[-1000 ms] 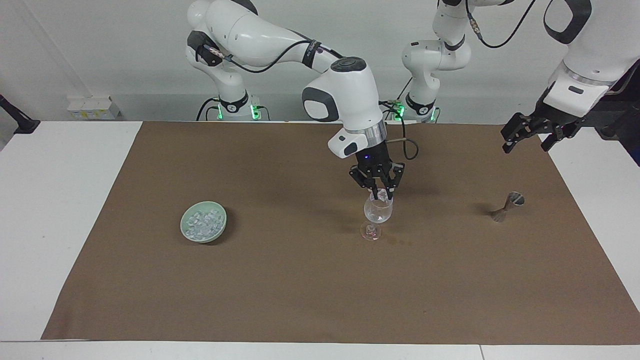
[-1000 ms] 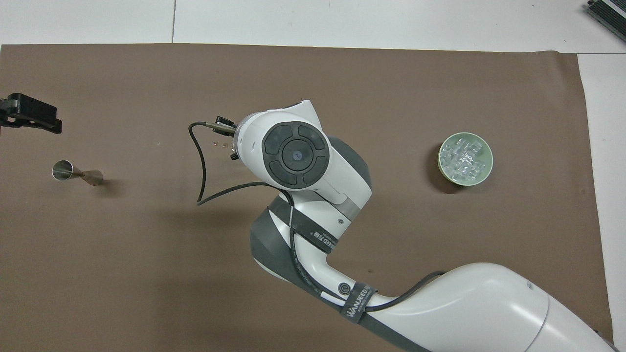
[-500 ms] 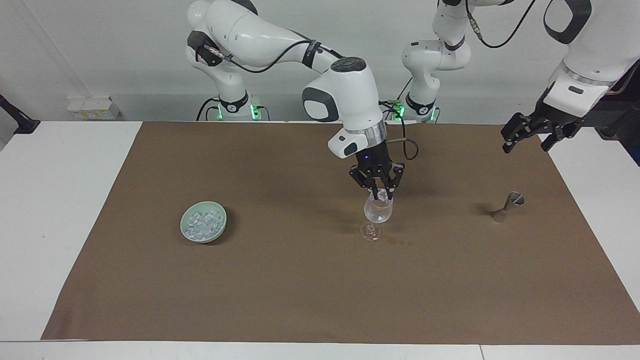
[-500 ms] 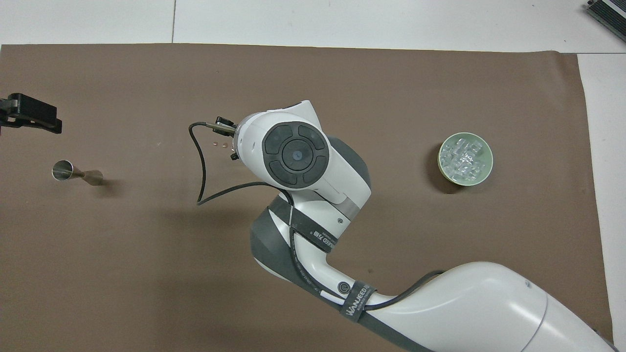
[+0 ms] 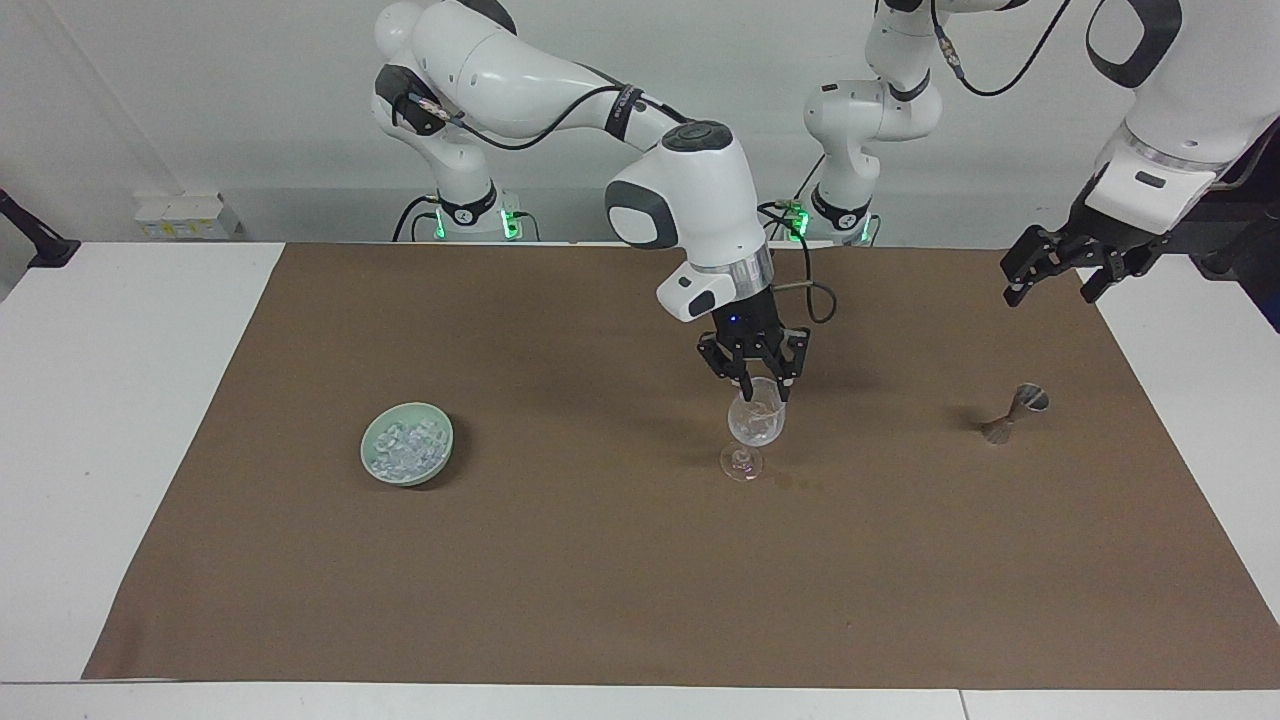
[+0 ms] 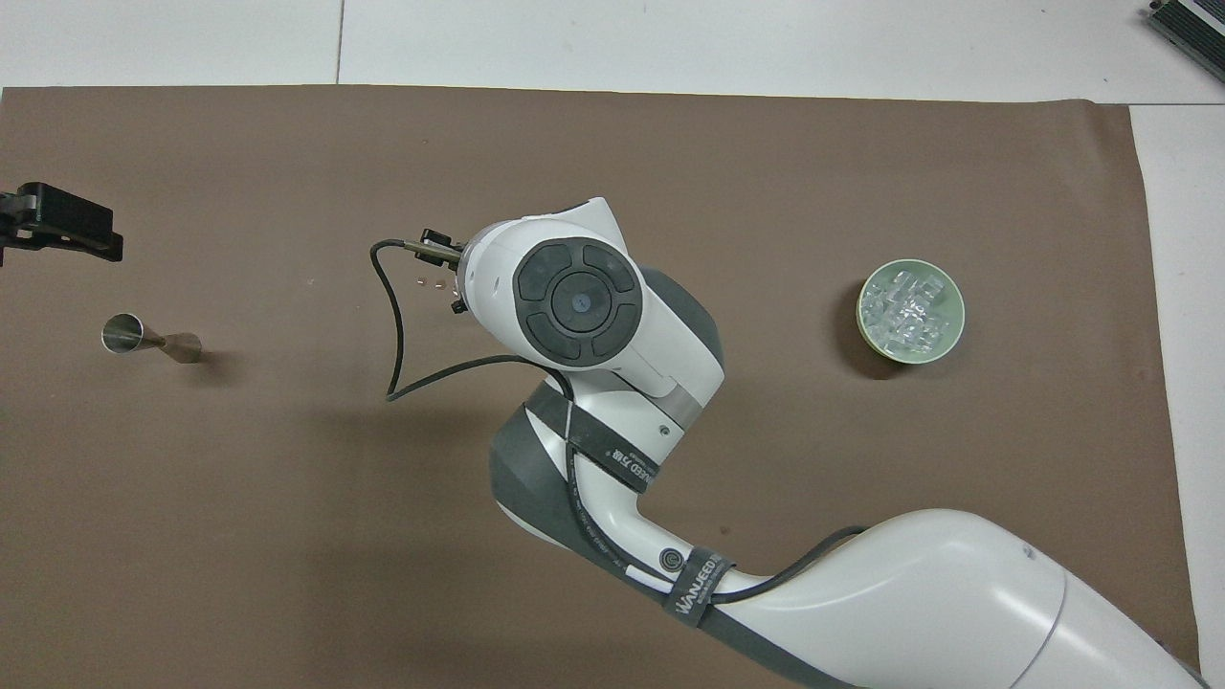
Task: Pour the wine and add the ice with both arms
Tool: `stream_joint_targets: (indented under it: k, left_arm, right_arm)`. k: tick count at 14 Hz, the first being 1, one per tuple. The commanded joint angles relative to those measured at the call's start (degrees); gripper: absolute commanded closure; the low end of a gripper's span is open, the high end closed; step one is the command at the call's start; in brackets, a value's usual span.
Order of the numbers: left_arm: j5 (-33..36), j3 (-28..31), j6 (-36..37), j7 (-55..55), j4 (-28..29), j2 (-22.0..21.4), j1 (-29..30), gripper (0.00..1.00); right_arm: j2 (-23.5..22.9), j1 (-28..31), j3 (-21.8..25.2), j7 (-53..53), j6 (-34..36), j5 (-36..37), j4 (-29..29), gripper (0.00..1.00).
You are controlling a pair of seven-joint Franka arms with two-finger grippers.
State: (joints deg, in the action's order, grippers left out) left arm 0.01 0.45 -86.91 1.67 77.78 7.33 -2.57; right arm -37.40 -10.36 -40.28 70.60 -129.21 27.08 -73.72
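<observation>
Most ice (image 5: 405, 447) sits in bowl (image 5: 442, 453), toward R arm's end. R gripper (image 5: 757, 385) over glass (image 5: 755, 420) rim; can't tell if parted or gripping. L gripper (image 5: 1055, 272) released, waits above jigger (image 5: 1012, 411). Judged: wine in glass unclear; ice step underway.

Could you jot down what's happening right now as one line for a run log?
right gripper: over wine glass rim | left gripper: open, waiting in the air above the metal measuring cup | ice: in green bowl
</observation>
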Motion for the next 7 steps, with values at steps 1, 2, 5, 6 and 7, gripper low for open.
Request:
stream_joint_targets:
  k: [1, 2, 5, 6, 7]
  left_arm:
    - [-0.71, 0.08, -0.80, -0.53, 0.26, -0.29, 0.03, 0.00]
    - [-0.71, 0.08, -0.80, -0.62, 0.26, -0.30, 0.03, 0.00]
    - [-0.71, 0.08, -0.80, -0.53, 0.26, -0.30, 0.11, 0.00]
    - [-0.71, 0.08, -0.80, -0.62, 0.18, -0.30, 0.11, 0.00]
    - [-0.71, 0.08, -0.80, -0.62, 0.18, -0.30, 0.11, 0.00]
  right_arm:
    - [-0.40, 0.43, -1.21, 1.73, -0.96, 2.18, 0.24, 0.30]
    - [-0.13, 0.43, -1.29, 1.82, -0.87, 2.10, 0.50, 0.15]
    - [1.36, 0.69, -1.82, 1.65, -0.44, 2.10, 0.68, 0.00]
    - [2.32, 0.95, -1.56, 1.04, -0.08, 2.18, 0.59, 0.00]
    - [3.29, 1.13, -0.95, 0.94, 0.09, 2.27, 0.59, 0.00]
